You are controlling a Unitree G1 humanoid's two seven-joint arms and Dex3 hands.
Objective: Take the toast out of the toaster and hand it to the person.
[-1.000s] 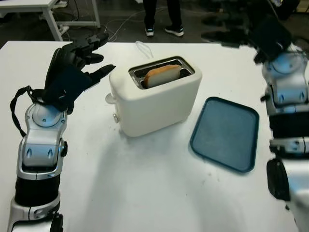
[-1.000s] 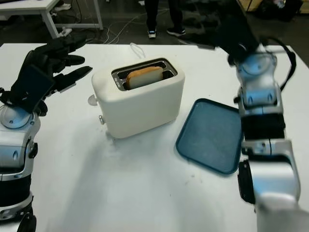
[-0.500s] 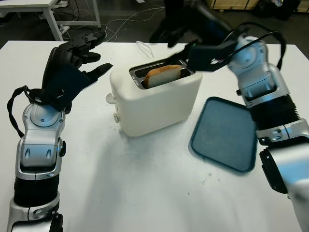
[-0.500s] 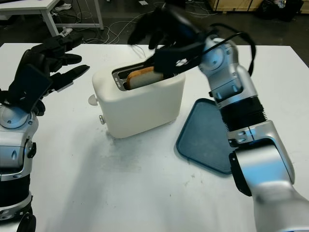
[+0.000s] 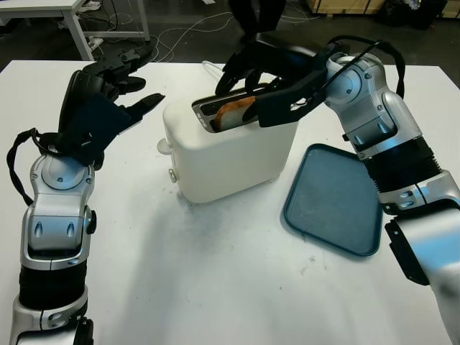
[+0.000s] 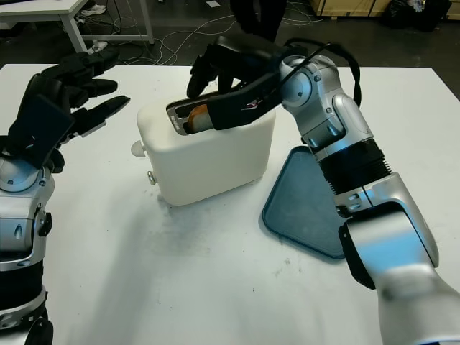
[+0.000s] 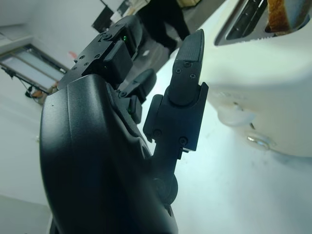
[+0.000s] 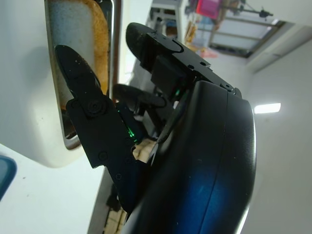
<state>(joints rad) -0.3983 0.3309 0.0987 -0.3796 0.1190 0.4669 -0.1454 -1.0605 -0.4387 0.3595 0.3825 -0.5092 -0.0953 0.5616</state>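
White toaster stands mid-worktop; toast sits in its slot, top edge showing. Right robot hand is over the slot, fingers half open around the toast's end, nothing gripped yet. Right wrist view adds detail: one finger lies across the slot's metal rim just beside the toast's browned crust; contact with the bread cannot be told. Left robot hand is raised just left of the toaster, open, holding nothing; left wrist view shows its fingers apart from the toaster wall. Blue tray lies flat right of the toaster. A person's legs stand on the floor beyond the toaster. No readable brand or writing anywhere.
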